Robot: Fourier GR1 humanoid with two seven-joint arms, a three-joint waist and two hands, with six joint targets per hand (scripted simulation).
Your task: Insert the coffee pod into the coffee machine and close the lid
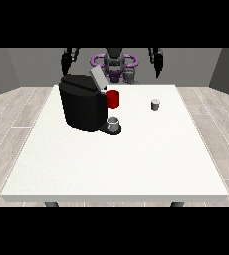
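Small grey coffee pod [156, 104] sits right of centre on white table [111, 164], apart from black boxy coffee machine [81, 102] w/ grey lid [97, 79] up. Both hands [65, 62] [158, 63] raised at top, holding nothing; fingers: can't tell. Risk: pod tips when grasped; red cup [113, 98] is well clear.

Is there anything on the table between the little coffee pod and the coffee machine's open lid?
Nothing visible blocks it. The coffee pod stands alone on the table, with bare surface between it and the coffee machine. The red part sits beside the raised lid.
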